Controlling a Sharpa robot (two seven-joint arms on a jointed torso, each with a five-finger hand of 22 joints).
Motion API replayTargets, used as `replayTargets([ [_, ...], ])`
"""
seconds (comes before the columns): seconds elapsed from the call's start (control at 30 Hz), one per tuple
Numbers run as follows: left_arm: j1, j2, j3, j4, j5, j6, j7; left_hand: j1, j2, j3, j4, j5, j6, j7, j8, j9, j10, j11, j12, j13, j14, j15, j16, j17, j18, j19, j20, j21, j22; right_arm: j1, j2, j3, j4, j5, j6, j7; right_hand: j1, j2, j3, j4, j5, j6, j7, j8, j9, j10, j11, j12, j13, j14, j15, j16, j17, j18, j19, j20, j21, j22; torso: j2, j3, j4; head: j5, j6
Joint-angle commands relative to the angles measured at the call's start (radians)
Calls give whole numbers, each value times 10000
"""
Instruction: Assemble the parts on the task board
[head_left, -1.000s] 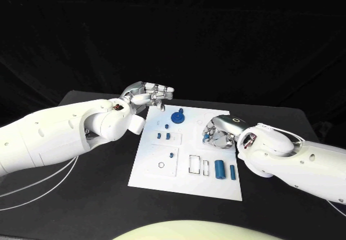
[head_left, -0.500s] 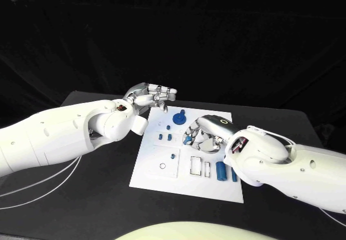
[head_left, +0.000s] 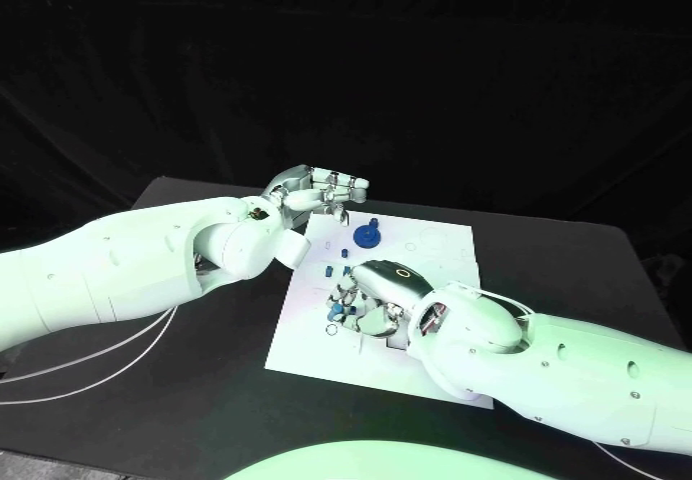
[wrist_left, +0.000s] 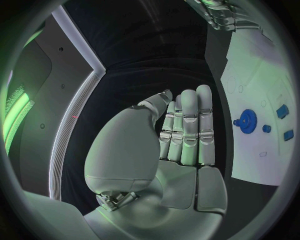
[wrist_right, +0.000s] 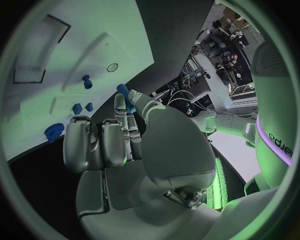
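Holding, right hand (head_left: 369, 300): a small blue part (wrist_right: 122, 90), apparently pinched between thumb and one fingertip (wrist_right: 119, 102), the other fingers curled in toward the palm.
Position, right hand: well above the middle of the task board (head_left: 440, 245), toward its left side.
Left hand (head_left: 320, 187): raised just beyond the board's far-left corner; fingers (wrist_left: 187, 125) straight and side by side, thumb alongside, nothing in them.
Blue gear (head_left: 366, 237): seated on the far half of the board, knob upward.
Other small blue parts (head_left: 342, 270): a cluster between the gear and the right hand.
Board markings: black-outlined rectangles (wrist_right: 31, 50) and a small ring (wrist_right: 112, 67).
Risk 1: the pinch looks slight, at the fingertips only; a tilt on the way down could let the part slip or roll across the board.
Risk 2: the hand hides its own target from the head view; a part set off-centre could jam at the socket's edge.
Risk 3: the spare fingers pass near the cluster and could knock those pieces out of place.
Risk 4: nothing steadies the board; a hard push could shift it.
Brands, labels, writing: none legible on the board or parts.
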Motion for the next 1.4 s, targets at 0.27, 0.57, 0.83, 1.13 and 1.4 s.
replayTargets([
  [0.27,5,65,4,-4,-19,216,18,2,57,-3,-68,-65,-11,-1,5,-10,-66,-13,21,17,-72,-23,16,-9,137,86,-15,-27,-9,-319,466,-39,-702,118,348,209,-50,15,32,14,37,135,-46,138,297,43,20,-59,15,435,-62,60,-5,-59,21,18,-31,544,18,10,-8,128,-117],
  [0.57,5,64,4,-6,-19,207,1,-7,64,-12,-64,-75,-15,-3,5,-11,-75,-13,23,22,-78,-22,18,-10,137,88,-14,-32,-12,-434,517,-55,-884,149,568,210,-56,9,33,12,53,124,-33,134,300,37,27,-71,16,436,-58,65,-1,-62,27,19,-22,555,10,8,-22,203,-197],
  [0.83,5,53,4,5,-19,210,-5,-7,64,-12,-64,-75,-15,-3,5,-11,-75,-13,23,22,-78,-22,18,-10,137,88,-14,-32,-12,-453,509,-59,-1002,89,685,146,-61,5,32,12,60,118,-26,131,302,35,31,-77,17,437,-55,69,4,-63,30,20,-18,559,5,9,-20,195,-232],
  [1.13,5,45,4,15,-19,217,-7,-7,64,-12,-64,-75,-15,-3,5,-11,-75,-13,23,22,-78,-22,18,-10,137,88,-14,-32,-12,-460,606,-71,-1174,-21,760,68,-61,5,32,12,60,118,-26,131,302,35,31,-77,17,437,-55,69,4,-63,30,20,-18,559,10,11,-6,205,-255],
  [1.4,6,42,4,15,-19,229,-13,-7,64,-12,-64,-75,-15,-3,5,-11,-75,-13,23,22,-78,-22,18,-10,137,88,-14,-32,-12,-486,744,-92,-1274,-130,850,-11,-66,-1,33,8,70,109,-16,128,305,32,37,-88,19,436,-50,66,-3,-63,27,22,-21,559,2,5,-9,209,-257],
])
